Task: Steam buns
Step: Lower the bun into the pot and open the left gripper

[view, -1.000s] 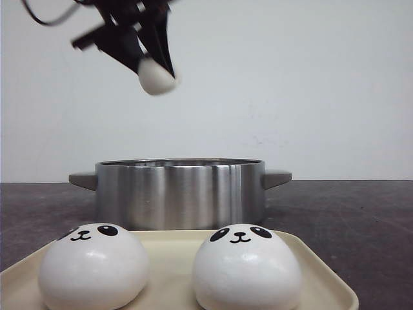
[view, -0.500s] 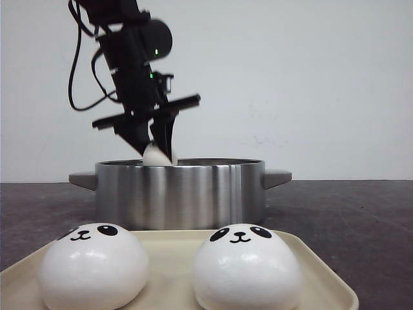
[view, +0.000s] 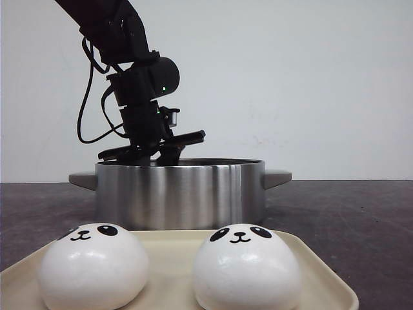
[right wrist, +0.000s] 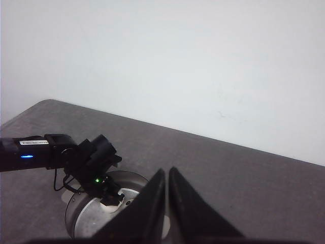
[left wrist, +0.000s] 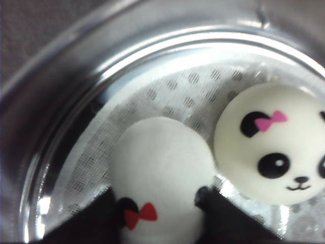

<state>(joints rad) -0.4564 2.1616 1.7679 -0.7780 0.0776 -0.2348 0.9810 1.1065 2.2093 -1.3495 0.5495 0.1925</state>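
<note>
**Q:** Gripping what, exactly, is the left gripper (left wrist: 162, 216) inside the pot (view: 181, 194)?

**A:** One bun with a red bow (left wrist: 160, 173), held between two dark fingers (left wrist: 223, 218) that press its flanks low down. It sits on or just above the perforated steamer plate (left wrist: 167, 96); contact cannot be told. A second bun with a pink bow (left wrist: 274, 147) lies just beside it, nearly touching.

**Q:** And the right gripper (right wrist: 167, 203)?

**A:** Its fingers meet almost tip to tip, with nothing between them; it hangs high, well apart from the pot.

**Q:** Where are the other buns?

**A:** Two buns, a left one (view: 93, 265) and a right one (view: 247, 268), rest on the cream tray (view: 322, 271) in front of the pot, faces up.

**Q:** How is such a bun likely to handle?

**A:** The glossy skin suggests a slippery, smooth surface; the rounded dome offers no edge. It is probably light and somewhat soft, so a hard squeeze may dent it or shoot it out. The widest part of the sides, below the painted face, looks the safest hold, the fingers opposite one another.
</note>
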